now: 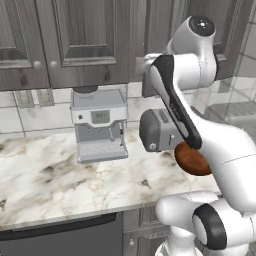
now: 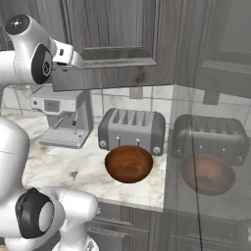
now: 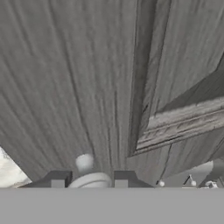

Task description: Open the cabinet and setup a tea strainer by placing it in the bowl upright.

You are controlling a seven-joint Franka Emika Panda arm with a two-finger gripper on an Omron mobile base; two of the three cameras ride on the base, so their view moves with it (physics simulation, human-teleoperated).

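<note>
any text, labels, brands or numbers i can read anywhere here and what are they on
None can be read.
The coffee machine has a small grey display panel, but whatever it shows is too blurred to read.
The toaster, the bowl and the cabinet doors carry no lettering that can be made out.

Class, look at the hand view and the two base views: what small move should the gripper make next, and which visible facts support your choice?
Probably ease forward and close on the knob. The cabinet door looks partly open, the knob sits just beyond the gap between the gripper fingertips, which stand apart, and the bowl waits empty by the toaster.
</note>
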